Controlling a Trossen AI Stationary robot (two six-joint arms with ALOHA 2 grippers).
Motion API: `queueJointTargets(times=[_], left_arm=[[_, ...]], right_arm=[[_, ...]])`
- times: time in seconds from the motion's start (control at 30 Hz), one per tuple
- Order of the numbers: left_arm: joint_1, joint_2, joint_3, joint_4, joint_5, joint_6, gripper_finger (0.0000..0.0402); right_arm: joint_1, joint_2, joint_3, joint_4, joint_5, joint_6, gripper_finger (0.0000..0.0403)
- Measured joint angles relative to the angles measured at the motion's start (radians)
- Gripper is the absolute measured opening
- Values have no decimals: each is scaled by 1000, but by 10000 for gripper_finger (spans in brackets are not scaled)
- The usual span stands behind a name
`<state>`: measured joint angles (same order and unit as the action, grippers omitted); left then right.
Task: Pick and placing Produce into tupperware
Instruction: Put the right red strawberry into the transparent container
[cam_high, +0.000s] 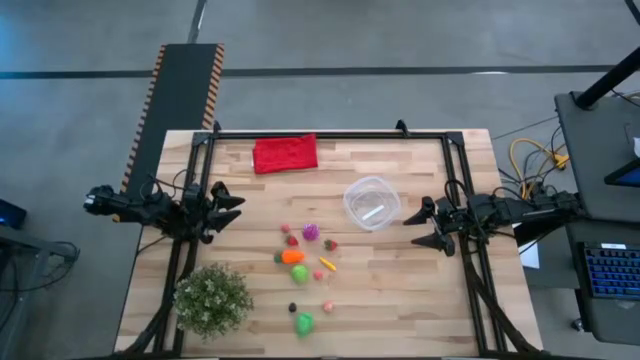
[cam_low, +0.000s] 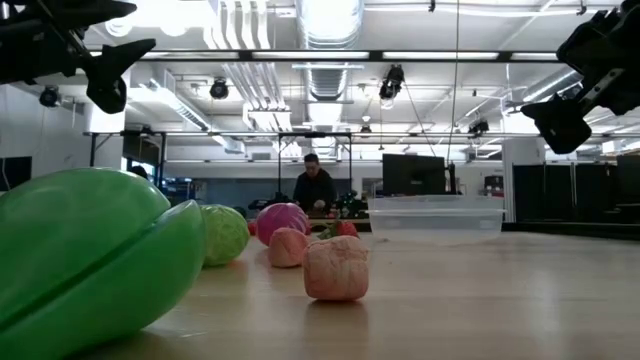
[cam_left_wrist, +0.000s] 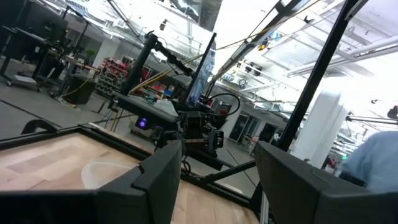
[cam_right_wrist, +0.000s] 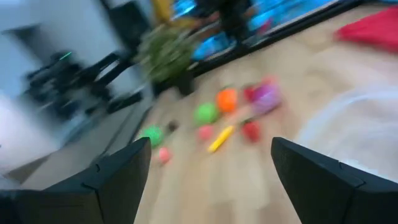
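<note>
The produce (cam_high: 305, 255) is a scatter of tiny toy fruits and vegetables lying on the wooden table: orange, magenta, red, yellow, pink, dark and green pieces, also in the right wrist view (cam_right_wrist: 227, 99). The clear round tupperware (cam_high: 372, 202) stands on the table right of them and holds no produce. My left gripper (cam_high: 232, 201) hovers open at the table's left edge. My right gripper (cam_high: 420, 227) hovers open just right of the tupperware, above the table. Neither touches anything.
A red cloth (cam_high: 285, 154) lies near the far edge. A bushy green potted plant (cam_high: 212, 298) stands at the near left corner. A black frame (cam_high: 330, 134) runs round the table. Bare wood shows between the cloth and the produce.
</note>
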<state>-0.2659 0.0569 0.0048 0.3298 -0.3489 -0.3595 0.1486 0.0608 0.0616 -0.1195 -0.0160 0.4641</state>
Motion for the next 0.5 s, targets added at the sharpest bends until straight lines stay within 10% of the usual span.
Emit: queueJointTargets(times=[0.27,0.5], left_arm=[[0,0,0,0,0,0,192],[0,0,0,8,0,0,192]], right_arm=[[0,16,0,81,175,443,325],[-1,118,0,515,472,674,325]])
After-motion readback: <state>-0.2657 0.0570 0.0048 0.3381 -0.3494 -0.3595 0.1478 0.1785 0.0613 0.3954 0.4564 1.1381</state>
